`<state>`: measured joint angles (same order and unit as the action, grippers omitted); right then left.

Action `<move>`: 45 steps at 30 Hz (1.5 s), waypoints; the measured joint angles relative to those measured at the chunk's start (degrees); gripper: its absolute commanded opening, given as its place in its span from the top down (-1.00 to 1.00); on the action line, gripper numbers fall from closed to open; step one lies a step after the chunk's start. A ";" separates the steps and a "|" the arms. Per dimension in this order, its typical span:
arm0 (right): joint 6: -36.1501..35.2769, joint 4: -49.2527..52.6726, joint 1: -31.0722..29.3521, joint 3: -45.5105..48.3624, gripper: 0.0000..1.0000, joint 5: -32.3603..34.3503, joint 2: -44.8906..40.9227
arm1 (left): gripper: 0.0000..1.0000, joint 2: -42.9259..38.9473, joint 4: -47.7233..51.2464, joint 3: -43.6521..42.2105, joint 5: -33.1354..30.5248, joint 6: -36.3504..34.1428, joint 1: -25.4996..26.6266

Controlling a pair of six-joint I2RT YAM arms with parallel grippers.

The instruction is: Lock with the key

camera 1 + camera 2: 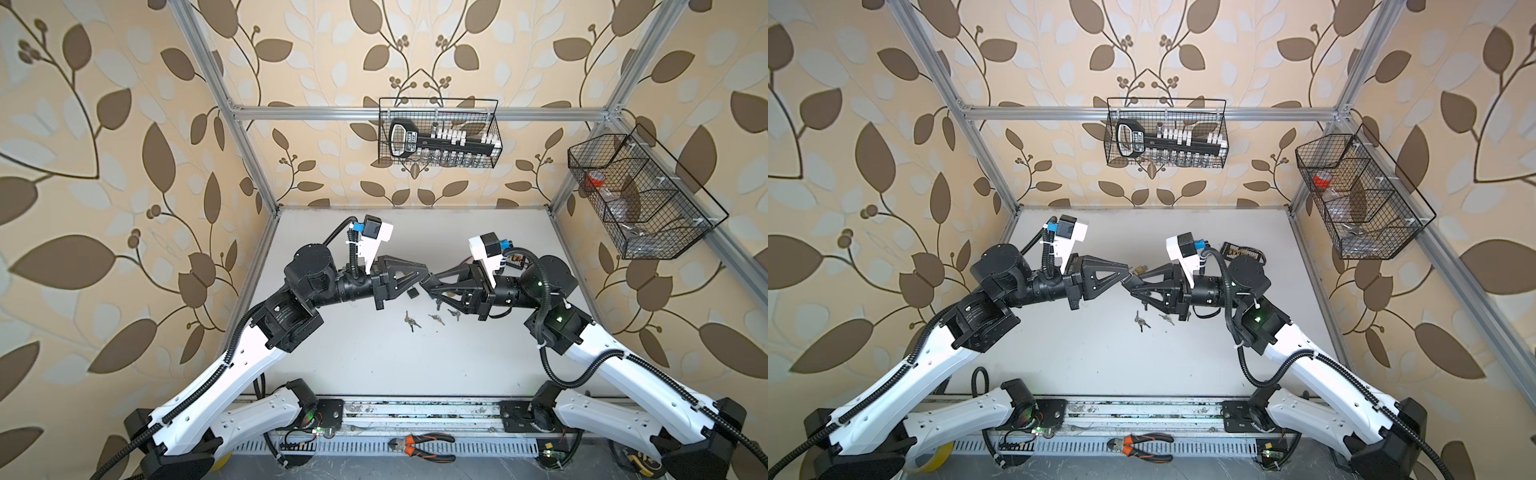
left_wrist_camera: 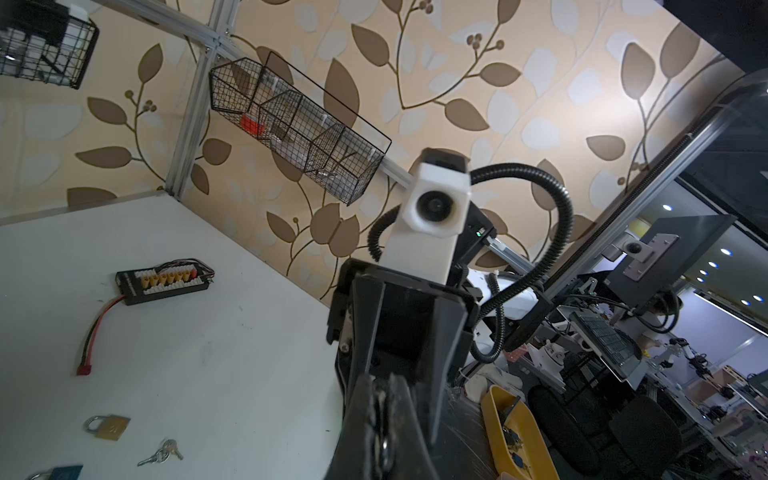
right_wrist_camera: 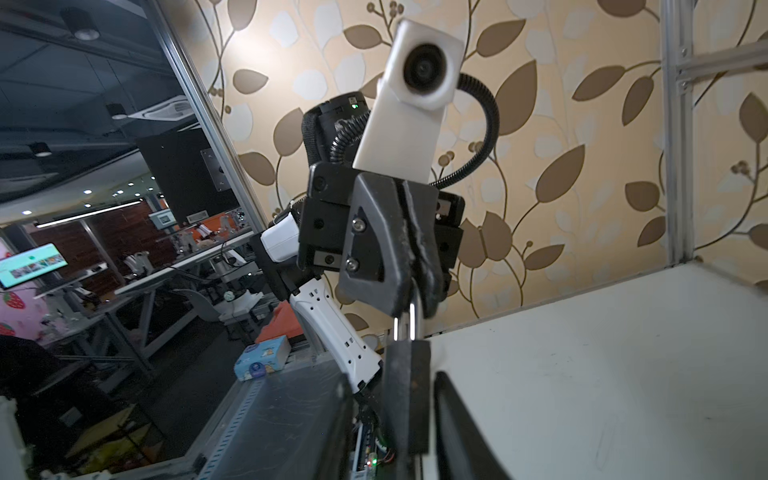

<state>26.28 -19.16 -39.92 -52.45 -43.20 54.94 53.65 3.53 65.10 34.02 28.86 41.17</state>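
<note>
Hanging in mid-air over the white table (image 1: 374, 365), the padlock (image 3: 409, 395) is gripped by its shackle (image 3: 412, 318), and the right wrist view shows it best. There the left gripper (image 3: 412, 297) has its fingers pressed together on the top of the steel loop, whose two legs run down into a dark rectangular body.

Both top views show little of that grip: the two grippers simply meet tip to tip above the middle of the table.

The right gripper (image 2: 405, 370) faces the left wrist camera with its fingers spread apart. In the right wrist view the dark body sits just beside one of those fingers; touching or not, I cannot tell.

Down on the table, small key bunches (image 1: 411, 321) lie loose just in front of the grippers in both top views.

The left wrist view adds a brass padlock (image 2: 109, 427) lying flat near one bunch, and the corner of a blue padlock (image 2: 62, 473) at the frame edge.

A charging board (image 1: 1241, 252) with a red and black lead lies behind the right arm.

Whether a key sits in the held lock, I cannot tell.
</note>
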 measured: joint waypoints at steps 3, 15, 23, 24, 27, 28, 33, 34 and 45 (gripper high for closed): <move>-4.61 1.11 0.07 0.20 -0.39 3.48 -3.17 | 1.00 -0.07 2.23 0.00 -3.28 0.15 -0.02; -21.75 14.21 -5.62 0.66 -0.45 23.80 -1.86 | 1.00 -2.16 9.09 0.00 -14.82 0.28 0.00; -21.73 9.40 -12.33 3.52 -0.41 36.81 2.71 | 1.00 -2.19 15.43 0.00 -24.24 0.28 -0.02; -21.40 8.55 -12.79 3.65 -0.41 37.66 3.65 | 1.00 -2.19 15.76 0.00 -24.68 0.28 -0.02; -20.61 6.16 -14.56 3.76 -0.39 40.30 7.06 | 1.00 -2.19 16.02 0.00 -25.81 0.28 -0.02; -20.24 5.31 -14.93 3.80 -0.36 40.92 8.09 | 1.00 -2.23 16.04 0.00 -26.16 0.28 -0.02; -18.51 1.90 -15.19 4.13 0.00 42.84 10.80 | 1.00 -2.51 16.09 0.00 -27.08 0.28 -0.02; -18.21 1.29 -15.19 4.13 0.08 43.08 11.10 | 1.00 -2.60 16.09 0.00 -27.08 0.28 -0.02; -16.70 -0.46 -15.21 4.13 0.58 45.00 12.33 | 1.00 -2.73 16.52 0.00 -27.65 0.28 -0.02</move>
<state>9.58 -19.62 -55.13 -48.31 1.80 67.26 50.92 20.05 65.10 6.37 29.15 41.15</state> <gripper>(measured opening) 0.248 0.054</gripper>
